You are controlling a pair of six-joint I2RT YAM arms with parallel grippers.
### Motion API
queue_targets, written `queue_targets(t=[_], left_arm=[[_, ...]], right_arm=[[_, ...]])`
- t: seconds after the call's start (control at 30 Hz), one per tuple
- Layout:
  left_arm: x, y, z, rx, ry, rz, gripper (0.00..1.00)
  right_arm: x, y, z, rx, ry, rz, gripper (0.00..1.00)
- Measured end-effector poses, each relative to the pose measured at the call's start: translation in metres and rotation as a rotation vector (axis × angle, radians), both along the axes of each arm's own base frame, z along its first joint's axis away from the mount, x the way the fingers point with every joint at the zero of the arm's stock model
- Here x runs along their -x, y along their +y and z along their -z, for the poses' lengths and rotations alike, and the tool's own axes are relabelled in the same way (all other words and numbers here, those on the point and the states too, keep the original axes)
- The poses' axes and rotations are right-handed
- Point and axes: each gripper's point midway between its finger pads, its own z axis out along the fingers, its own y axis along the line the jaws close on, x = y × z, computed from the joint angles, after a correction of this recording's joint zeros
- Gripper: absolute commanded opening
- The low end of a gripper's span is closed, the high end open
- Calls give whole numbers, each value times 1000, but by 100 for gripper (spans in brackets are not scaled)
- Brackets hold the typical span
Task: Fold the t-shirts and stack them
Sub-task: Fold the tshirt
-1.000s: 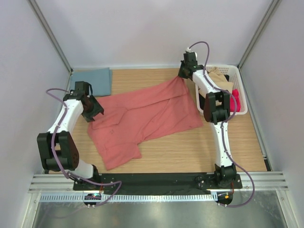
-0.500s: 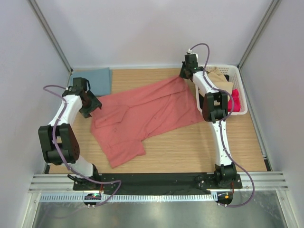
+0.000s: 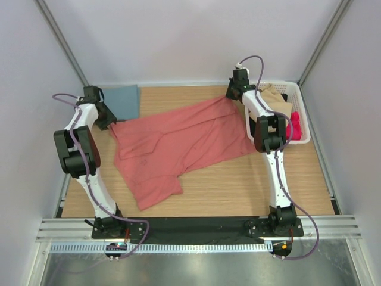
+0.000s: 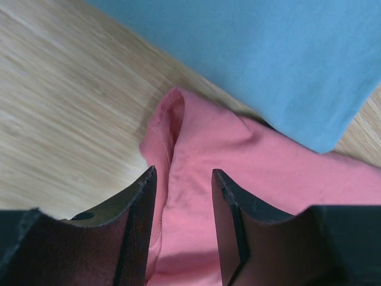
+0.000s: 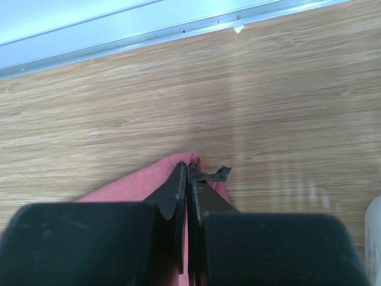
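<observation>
Salmon-red t-shirt (image 3: 178, 143) cloth lies spread across the middle of the wooden table (image 3: 238, 185) in the top view, running slantwise from the upper right to the left side, with one lobe reaching toward the lower left. At its upper right corner the right gripper (image 3: 231, 95) has its fingers pressed together on a small peak of the fabric; the right wrist view shows the two dark tips closed on that corner, just below a metal rail (image 5: 149, 27) at the table's far edge. At the shirt's left end sits the left gripper (image 3: 109, 121), and the left wrist view shows its fingers (image 4: 140, 226) parted a moderate way, with a rolled edge of the salmon cloth lying in the gap, not pinched. A teal-blue t-shirt (image 3: 122, 98) lies folded flat at the upper left of the table, and in the left wrist view its corner overlaps the salmon cloth. At the upper right stands a white basket (image 3: 303, 113) holding a beige cloth (image 3: 277, 98) and a pink item (image 3: 294, 126).
</observation>
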Motion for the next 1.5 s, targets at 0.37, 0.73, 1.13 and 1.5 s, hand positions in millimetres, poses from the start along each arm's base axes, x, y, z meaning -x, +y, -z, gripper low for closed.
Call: queue_targets(t=[0.37, 0.73, 1.13, 1.5], left_arm=[[-17, 7, 28, -1, 33, -2, 40], [-27, 11, 37, -10, 21, -10, 0], [-11, 20, 26, -35, -10, -64, 0], [-17, 27, 13, -32, -61, -98, 0]], right_arm=[[-4, 5, -5, -36, -21, 2, 4], [-2, 6, 5, -58, -7, 18, 1], [15, -6, -23, -30, -27, 57, 1], [-6, -2, -57, -51, -135, 48, 1]])
